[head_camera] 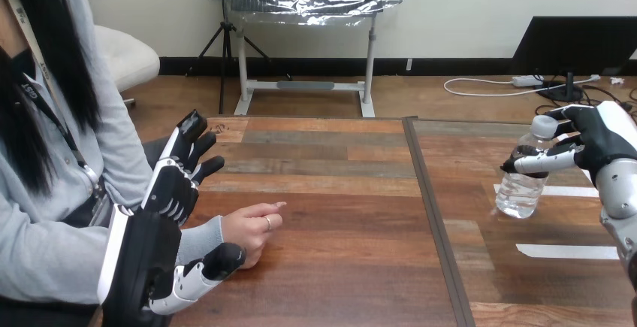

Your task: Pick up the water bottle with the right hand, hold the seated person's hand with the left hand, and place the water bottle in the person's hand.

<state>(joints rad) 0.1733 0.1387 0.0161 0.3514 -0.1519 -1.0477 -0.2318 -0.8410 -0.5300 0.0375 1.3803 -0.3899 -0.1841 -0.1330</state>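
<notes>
The water bottle (518, 192) stands at the far right of the big wooden table (330, 169), close to some white tape strips (567, 252). It is clear, with water inside. Its bottom looks to be on the table, so I think the step now is the pick-up. The left hand (169, 192) is at the left side, by the person's sleeve. Its fingers are straight and point away, so it is open and holds nothing. Its thumb is just beside the near side of the person's hand (252, 229), and I cannot tell if they touch. The right hand (593, 143) is at the bottle's top part with its fingers bent round it, one across the front, so it is closing on the bottle. The person's hand rests on the table, well apart from the bottle, in a loose fist with one finger poking out. To do this well, the right hand should squeeze gently, because thin plastic can squash. It should lift straight up, because a high grip can let the bottle swing. The left hand should wrap softly round the person's hand, which needs to turn up and open before the bottle comes over.
</notes>
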